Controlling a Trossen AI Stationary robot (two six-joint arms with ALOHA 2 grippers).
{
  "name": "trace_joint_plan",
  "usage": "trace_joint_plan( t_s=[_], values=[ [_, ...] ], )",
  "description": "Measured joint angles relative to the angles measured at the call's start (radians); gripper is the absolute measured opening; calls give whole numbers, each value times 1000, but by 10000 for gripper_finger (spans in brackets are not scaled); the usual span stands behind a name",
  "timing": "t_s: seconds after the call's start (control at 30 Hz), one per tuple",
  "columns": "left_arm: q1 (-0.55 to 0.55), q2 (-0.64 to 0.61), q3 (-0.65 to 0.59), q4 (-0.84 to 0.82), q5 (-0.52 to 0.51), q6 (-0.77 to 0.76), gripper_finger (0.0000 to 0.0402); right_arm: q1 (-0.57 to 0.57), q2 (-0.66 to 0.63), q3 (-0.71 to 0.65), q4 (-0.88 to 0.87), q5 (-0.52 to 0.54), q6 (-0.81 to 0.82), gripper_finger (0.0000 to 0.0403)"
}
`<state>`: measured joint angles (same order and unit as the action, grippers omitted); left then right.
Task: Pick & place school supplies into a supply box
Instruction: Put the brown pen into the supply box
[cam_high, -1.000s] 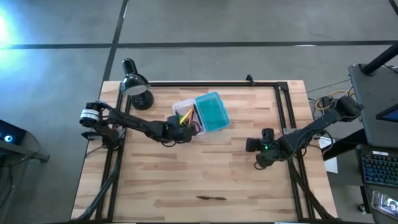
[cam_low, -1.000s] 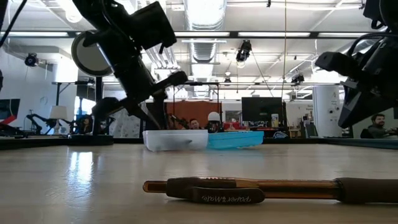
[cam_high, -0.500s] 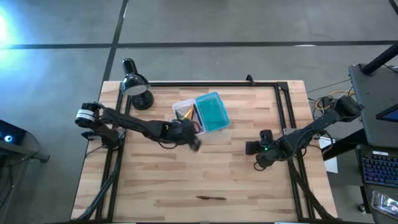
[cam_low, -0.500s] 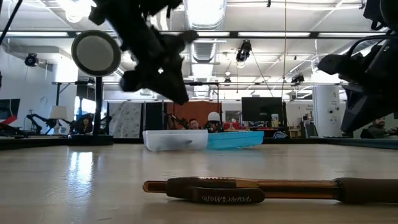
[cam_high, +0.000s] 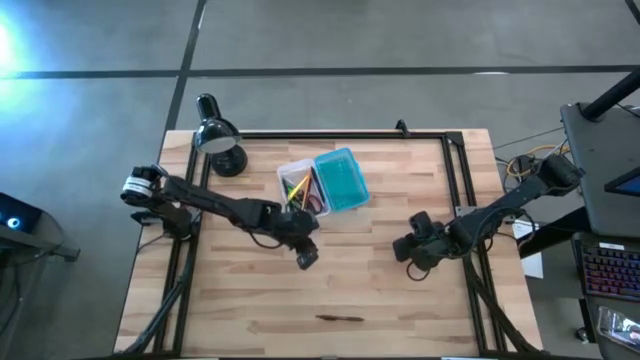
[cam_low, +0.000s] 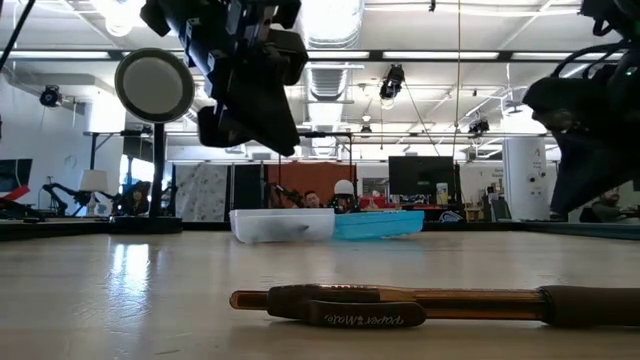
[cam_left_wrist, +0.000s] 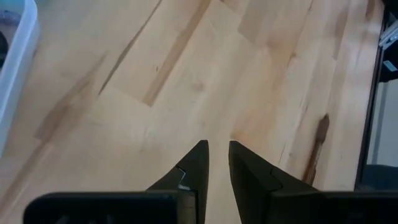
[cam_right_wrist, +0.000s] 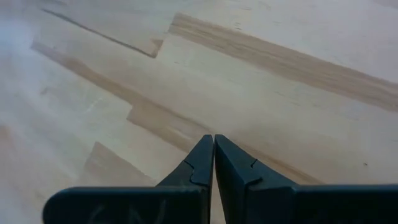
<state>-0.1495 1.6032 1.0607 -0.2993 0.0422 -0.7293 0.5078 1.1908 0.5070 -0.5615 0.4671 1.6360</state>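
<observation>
Teal lid (cam_high: 340, 180), dark brown pen (cam_high: 340, 318), pale wood table (cam_high: 380, 290)

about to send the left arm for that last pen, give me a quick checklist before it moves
1. Dark brown pen lies alone on the table's near edge: ok.
2. Left claw carries nothing, fingers slightly parted: ok.
3. Left claw over the pen: not ok, it sits between supply box and pen.
4. Box open, supplies inside: ok.
5. Right claw shut, off to the right side: ok.
</observation>
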Motion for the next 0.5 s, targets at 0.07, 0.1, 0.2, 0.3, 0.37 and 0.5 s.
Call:
trace_joint_plan(
  t_s=[0.07, 0.1, 0.2, 0.3, 0.37, 0.5],
  values=[
    [-7, 0, 0, 0, -1, -2, 46, 0, 0, 10, 0, 0, -38, 9],
    [-13, 0, 0, 0, -3, -1, 46, 0, 0, 15, 3, 0, -64, 9],
    [-41, 0, 0, 1, -22, 0, 46, 0, 0, 28, 50, -4, -213, 9],
    [-78, 0, 0, 2, -71, 29, 46, 0, 0, 29, 189, -81, -507, 9],
    [-105, 0, 0, 2, -99, 41, 46, 1, 0, 30, 270, -145, -674, 9],
    [-157, 0, 0, 2, -106, -9, 46, 0, 2, 32, 289, -209, -785, 26]
  ],
)
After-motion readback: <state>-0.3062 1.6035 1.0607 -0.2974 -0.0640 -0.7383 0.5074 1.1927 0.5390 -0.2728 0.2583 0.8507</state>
